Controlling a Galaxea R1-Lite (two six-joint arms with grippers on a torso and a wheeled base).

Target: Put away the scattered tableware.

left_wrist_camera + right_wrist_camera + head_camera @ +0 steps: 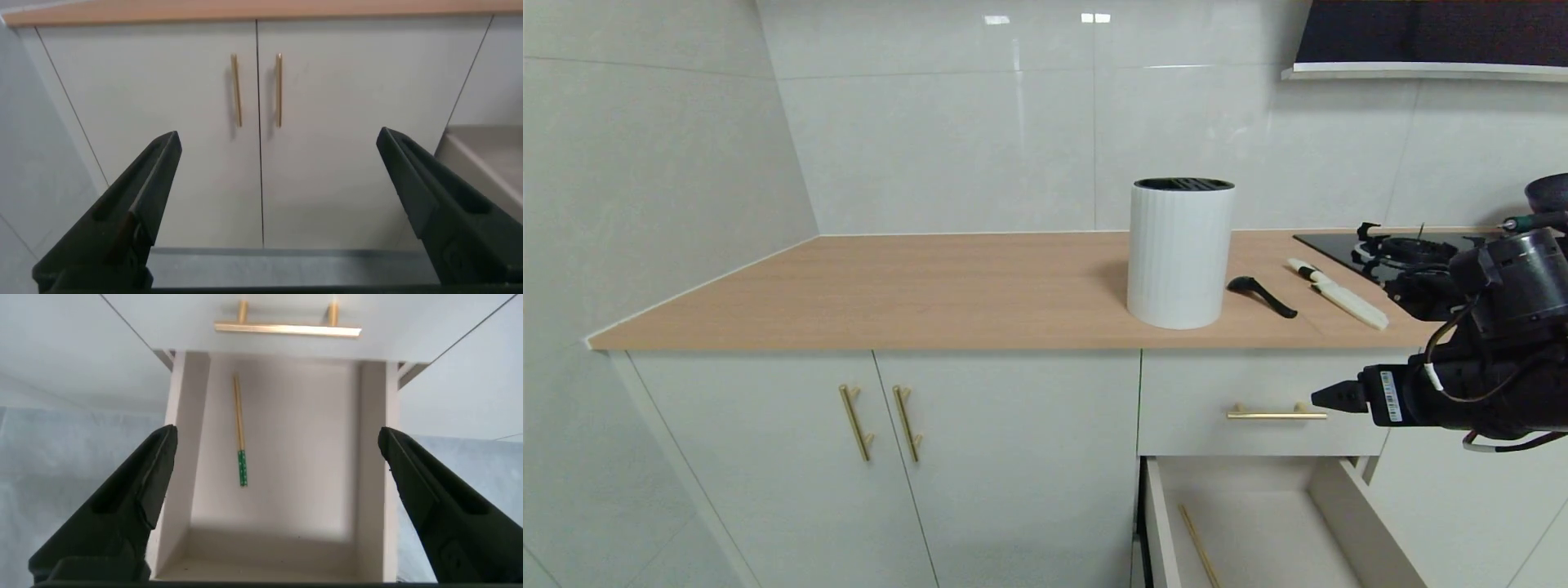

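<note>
The right gripper [276, 437] hangs over the open drawer [369, 457], its fingers [139, 498] spread wide with nothing between them. In the head view that gripper [1327, 398] sits low on the right, its tip just by the right end of the gold handle [1276, 414] on the shut drawer above.

Down in the open drawer [1327, 506] lies a wooden chopstick [240, 429] with a green end. It could be one or a pair pressed together; that's hard to tell. It lies along the drawer's left side [1199, 545], lengthwise, green end toward the front.

Up on the counter [931, 294] a tall white ribbed holder [1180, 253] stands upright near the front edge, its top dark and slotted. Just right of it lies a black spoon [1262, 296], bowl toward the wall, apart from the holder. Further right lies a white knife [1339, 294], between the spoon and the stove [1409, 249]. The spoon and knife both lie loose on the wood, not touching each other.

The left gripper [278, 139] is also wide open and holds nothing. It is low, facing the two cabinet doors [163, 122] with their paired gold handles [235, 90].
</note>
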